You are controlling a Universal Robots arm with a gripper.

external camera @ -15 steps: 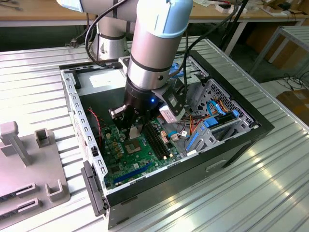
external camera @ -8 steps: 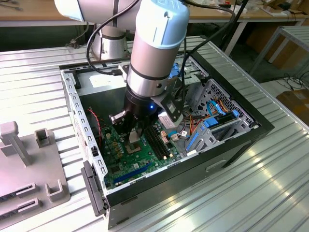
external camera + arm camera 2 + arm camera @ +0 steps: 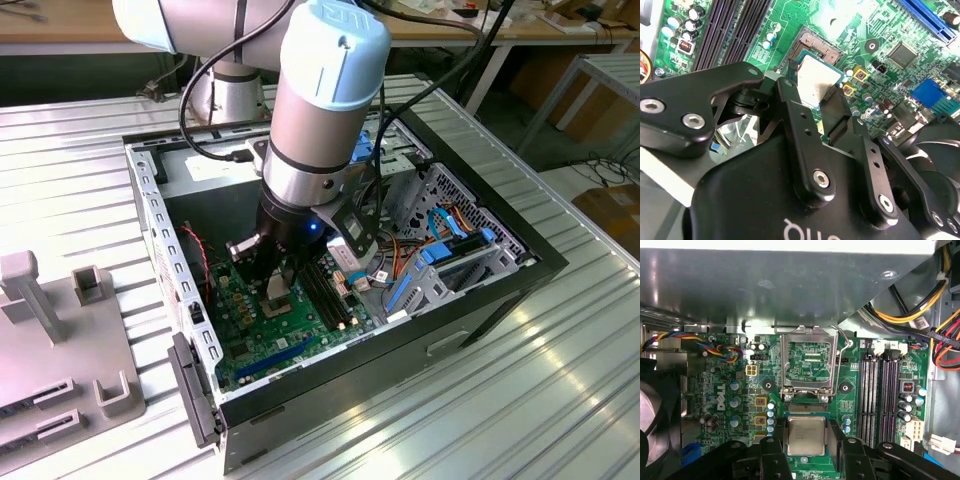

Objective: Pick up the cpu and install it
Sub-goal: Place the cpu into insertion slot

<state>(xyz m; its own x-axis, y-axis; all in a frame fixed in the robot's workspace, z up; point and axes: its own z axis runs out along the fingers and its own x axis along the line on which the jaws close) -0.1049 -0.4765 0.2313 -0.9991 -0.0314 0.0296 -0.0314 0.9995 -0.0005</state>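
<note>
Fingertips of the gripper are pressing on two opposite edges of the cpu, so the tool is gripping the chip and carrying it flat, grey metal top facing back toward the wrist. Directly under the held chip, and reaching a little beyond the fingertips, the open socket is lying on the green motherboard; the chip is overlapping the socket's nearer part. In the first wrist view the chip's sides are running square with the swung-open load plate just ahead of the gripper, while the memory slots are lying off to one side of the fingers. Whether the chip is touching the socket I cannot tell; it is sitting close above it, I judge. In the exterior view the arm is reaching down inside the computer case.
</note>
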